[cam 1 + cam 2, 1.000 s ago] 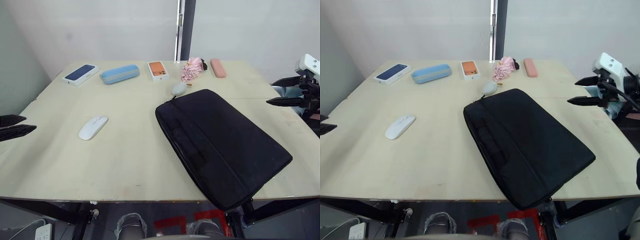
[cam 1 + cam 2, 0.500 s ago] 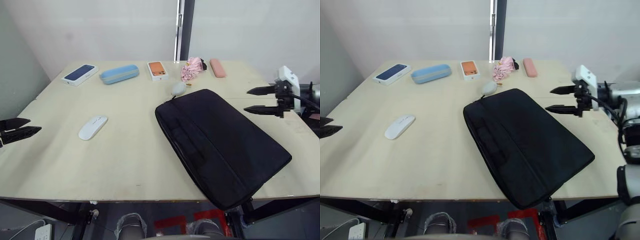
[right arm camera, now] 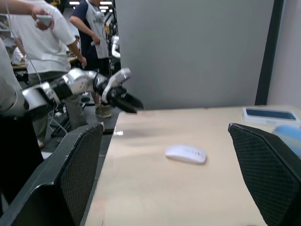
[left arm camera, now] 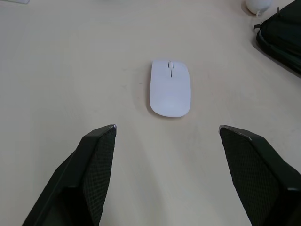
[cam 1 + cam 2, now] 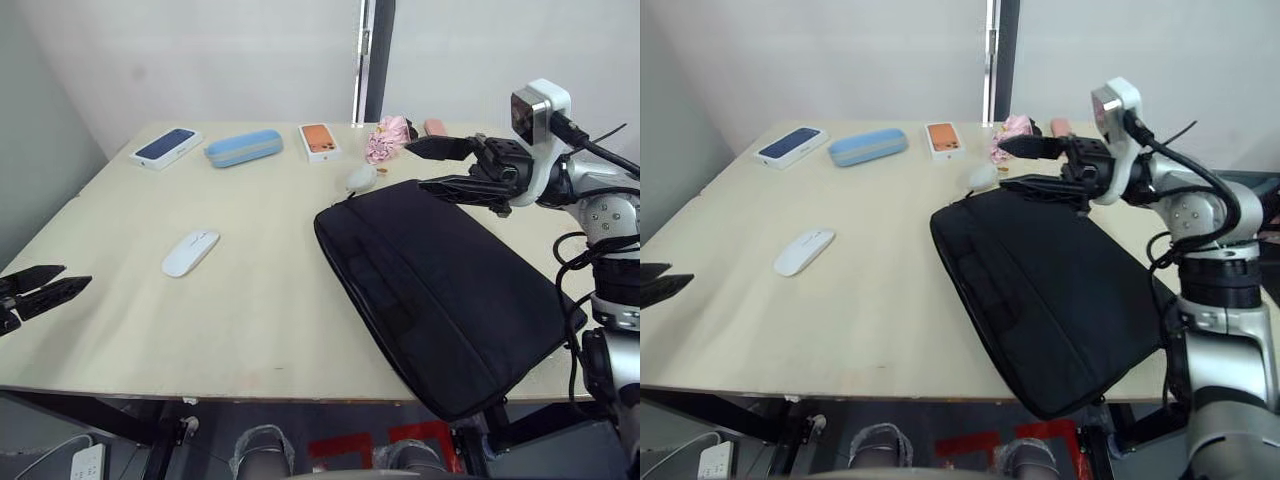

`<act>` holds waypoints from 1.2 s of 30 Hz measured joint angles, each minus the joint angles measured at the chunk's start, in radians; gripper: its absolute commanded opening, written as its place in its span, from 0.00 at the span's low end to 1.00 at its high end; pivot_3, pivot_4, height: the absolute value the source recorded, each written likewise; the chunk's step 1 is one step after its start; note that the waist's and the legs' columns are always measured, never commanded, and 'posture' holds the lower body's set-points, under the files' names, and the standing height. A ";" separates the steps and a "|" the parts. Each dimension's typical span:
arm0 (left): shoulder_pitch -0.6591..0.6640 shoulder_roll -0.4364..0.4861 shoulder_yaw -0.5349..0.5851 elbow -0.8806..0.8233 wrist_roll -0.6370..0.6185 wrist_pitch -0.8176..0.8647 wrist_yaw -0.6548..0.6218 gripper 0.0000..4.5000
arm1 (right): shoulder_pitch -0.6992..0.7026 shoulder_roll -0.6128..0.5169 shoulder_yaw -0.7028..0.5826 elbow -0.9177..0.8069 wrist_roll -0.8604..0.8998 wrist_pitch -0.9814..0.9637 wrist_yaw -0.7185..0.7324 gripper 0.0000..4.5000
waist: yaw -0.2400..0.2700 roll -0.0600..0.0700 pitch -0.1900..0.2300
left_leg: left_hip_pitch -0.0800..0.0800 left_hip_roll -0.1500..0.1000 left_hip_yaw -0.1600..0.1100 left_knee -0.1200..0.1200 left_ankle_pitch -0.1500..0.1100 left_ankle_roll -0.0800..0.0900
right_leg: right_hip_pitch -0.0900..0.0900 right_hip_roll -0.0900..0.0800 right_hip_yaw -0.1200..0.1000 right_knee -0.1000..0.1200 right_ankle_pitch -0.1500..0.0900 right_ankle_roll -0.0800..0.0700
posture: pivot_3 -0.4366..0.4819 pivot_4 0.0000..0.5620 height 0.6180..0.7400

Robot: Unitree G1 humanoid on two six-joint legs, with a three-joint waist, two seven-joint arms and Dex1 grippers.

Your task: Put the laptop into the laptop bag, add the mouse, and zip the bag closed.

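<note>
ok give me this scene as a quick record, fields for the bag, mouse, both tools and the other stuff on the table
laptop bag: black, flat on the table, overhanging the near edge
mouse: white, on the table, apart from the bag on its left
left tool: open, aimed at the mouse, not touching
right tool: open, above the bag's far corner
far edge: blue phone box, blue case, orange phone box, pink item
</note>
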 measured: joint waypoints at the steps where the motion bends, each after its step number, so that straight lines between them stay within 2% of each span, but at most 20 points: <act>1: 0.009 -0.008 0.007 -0.015 -0.012 0.011 0.010 0.82 | 0.000 0.002 -0.003 -0.007 0.016 0.008 -0.025 0.99 | 0.000 0.000 0.000 | 0.000 0.000 0.000 0.000 0.000 0.000 | 0.000 0.000 0.000 0.000 0.000 0.000 | 0.48 0.27 1.00; 13: -0.007 -0.028 -0.012 -0.076 -0.032 0.020 0.065 0.82 | 0.025 -0.003 -0.004 -0.035 0.025 -0.004 -0.067 0.99 | -0.004 0.000 0.000 | 0.000 0.000 0.000 0.000 0.000 0.000 | 0.000 0.000 0.001 0.000 0.000 0.000 | 0.48 0.27 1.00; 19: -0.160 -0.042 -0.204 0.009 0.029 -0.093 0.074 0.82 | 0.069 -0.023 -0.003 -0.074 -0.016 -0.067 -0.086 0.99 | -0.001 -0.001 0.000 | 0.000 -0.001 0.000 0.001 0.000 0.000 | 0.000 0.000 0.001 0.001 0.000 0.000 | 0.48 0.27 1.00; 25: -0.328 -0.057 -0.340 0.141 0.072 -0.169 0.060 0.82 | 0.155 -0.037 -0.005 -0.116 -0.046 -0.145 -0.073 0.99 | -0.002 -0.001 -0.001 | 0.000 -0.001 0.000 0.001 0.000 0.000 | 0.000 0.000 0.001 0.001 0.000 0.000 | 0.48 0.27 1.00; 36: -0.501 -0.099 -0.489 0.334 0.169 -0.281 0.050 0.82 | 0.248 -0.045 0.001 -0.152 -0.106 -0.268 -0.056 0.99 | -0.004 -0.001 -0.001 | 0.000 -0.001 0.000 0.002 0.000 0.000 | 0.000 0.000 0.001 0.002 0.000 0.000 | 0.48 0.27 1.00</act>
